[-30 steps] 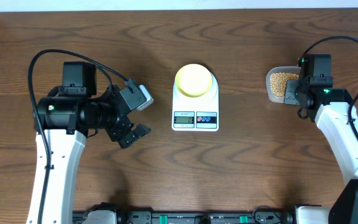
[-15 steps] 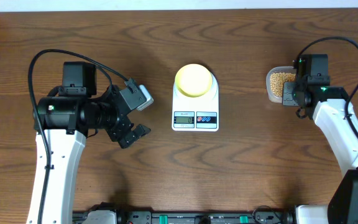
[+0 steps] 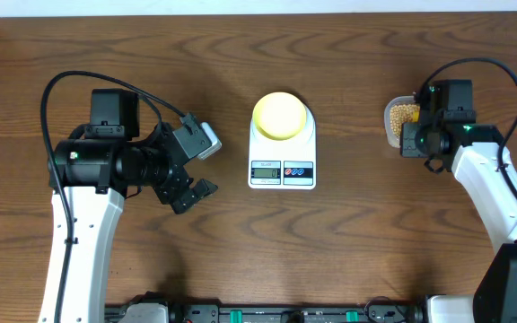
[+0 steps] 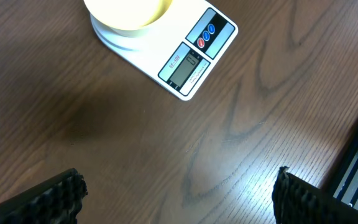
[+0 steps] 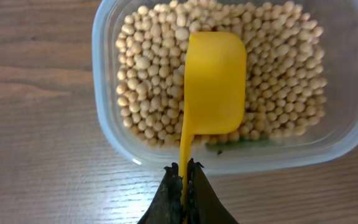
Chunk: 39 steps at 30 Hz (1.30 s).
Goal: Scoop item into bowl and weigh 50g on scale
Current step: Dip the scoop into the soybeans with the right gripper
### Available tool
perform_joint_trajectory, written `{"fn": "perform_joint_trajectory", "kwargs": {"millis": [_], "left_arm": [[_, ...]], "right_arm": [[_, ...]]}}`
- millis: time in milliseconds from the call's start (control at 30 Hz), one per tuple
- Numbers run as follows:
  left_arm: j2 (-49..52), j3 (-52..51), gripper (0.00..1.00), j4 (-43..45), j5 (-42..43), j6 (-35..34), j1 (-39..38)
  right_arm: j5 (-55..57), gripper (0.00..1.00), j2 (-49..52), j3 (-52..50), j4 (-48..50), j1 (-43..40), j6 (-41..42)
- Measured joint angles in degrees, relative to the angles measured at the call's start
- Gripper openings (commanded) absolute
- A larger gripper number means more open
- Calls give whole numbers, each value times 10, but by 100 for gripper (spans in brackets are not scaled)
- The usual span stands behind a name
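Brown wood-grain table (image 3: 348,251) is all you get of the room. Left of the scale (image 3: 282,166), your left gripper (image 3: 202,167) hangs with its jaws wide apart, holding nothing. On the scale's far end sits the pale-yellow bowl (image 3: 281,115). Right of the scale, your right gripper (image 5: 184,180) is clamped on the yellow spoon (image 5: 213,87) handle, with the scoop resting on the beans (image 5: 148,74) in the clear tub (image 5: 104,124). Scale display reads 0, and the arm hides part of the tub from overhead.
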Motion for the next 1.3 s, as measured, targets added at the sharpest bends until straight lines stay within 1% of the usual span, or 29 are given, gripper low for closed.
{"fn": "perform_joint_trajectory", "kwargs": {"millis": [167, 433, 667, 800, 1100, 1300], "left_arm": [[0, 0, 98, 0, 0, 0, 0], [0, 0, 98, 0, 0, 0, 0], [0, 0, 98, 0, 0, 0, 0], [0, 0, 98, 0, 0, 0, 0], [0, 0, 98, 0, 0, 0, 0], [0, 0, 98, 0, 0, 0, 0]], "right_arm": [[-28, 1, 0, 0, -4, -9, 7], [-111, 1, 0, 0, -12, -69, 42], [-198, 1, 1, 0, -15, -119, 53], [-220, 1, 5, 0, -15, -130, 54], [-251, 1, 46, -5, -15, -134, 64], [-286, 1, 48, -7, -15, -161, 72]]}}
